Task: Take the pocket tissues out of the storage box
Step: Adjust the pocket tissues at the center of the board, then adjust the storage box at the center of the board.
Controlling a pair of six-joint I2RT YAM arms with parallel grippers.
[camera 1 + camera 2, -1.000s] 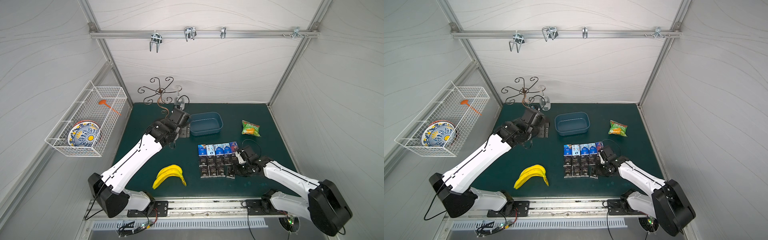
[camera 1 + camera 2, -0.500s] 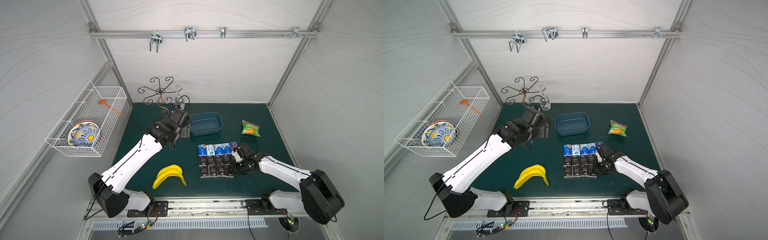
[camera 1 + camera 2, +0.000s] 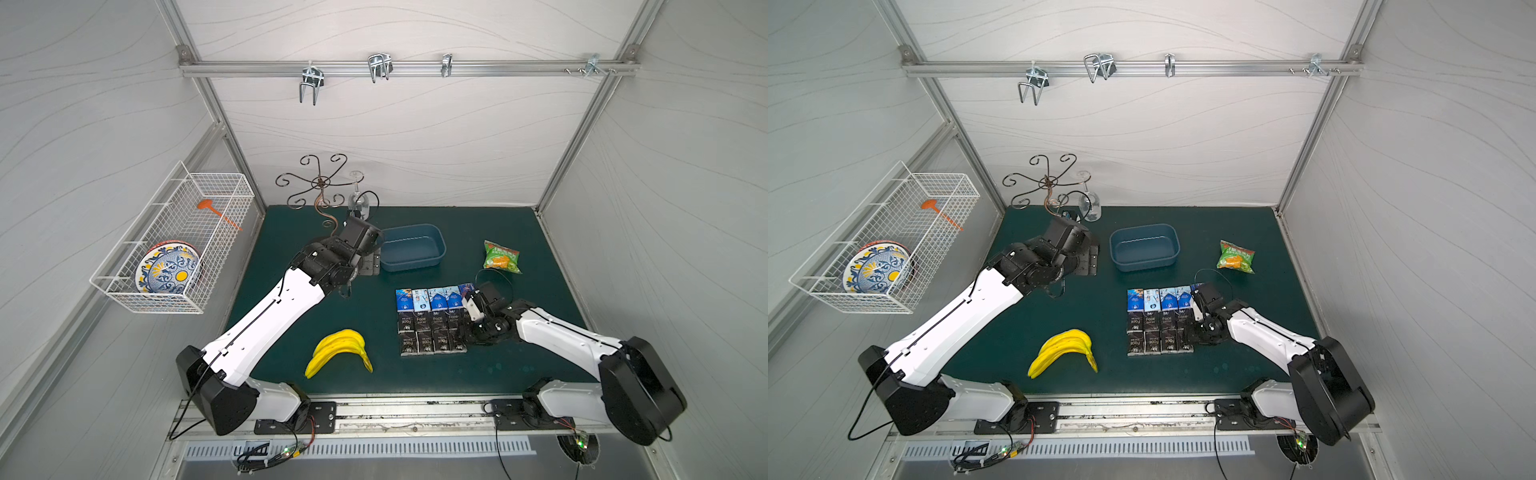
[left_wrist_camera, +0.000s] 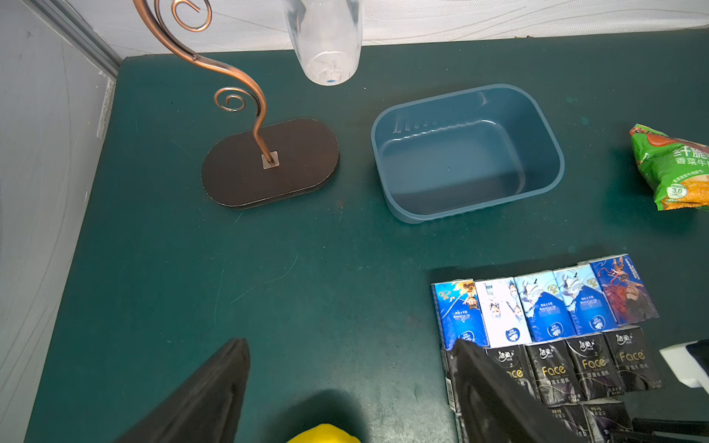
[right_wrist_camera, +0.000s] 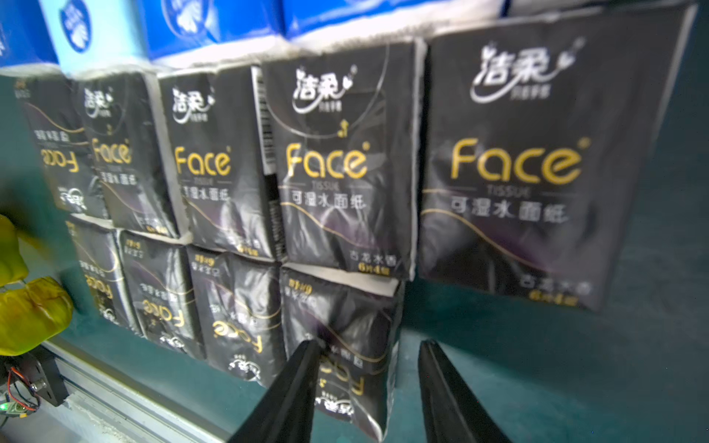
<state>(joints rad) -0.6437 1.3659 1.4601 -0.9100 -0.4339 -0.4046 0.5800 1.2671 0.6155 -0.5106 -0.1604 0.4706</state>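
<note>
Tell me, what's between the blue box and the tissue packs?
Nothing: only bare green mat separates the blue box from the tissue packs, seen clearly in the left wrist view.

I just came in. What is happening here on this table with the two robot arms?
The storage box is empty, and the pocket tissues lie in neat rows on the green mat in front of it. The right gripper is low at the end of the rows nearest its own arm, jaws apart, holding nothing. The left gripper hovers open near the box, also holding nothing.
</note>
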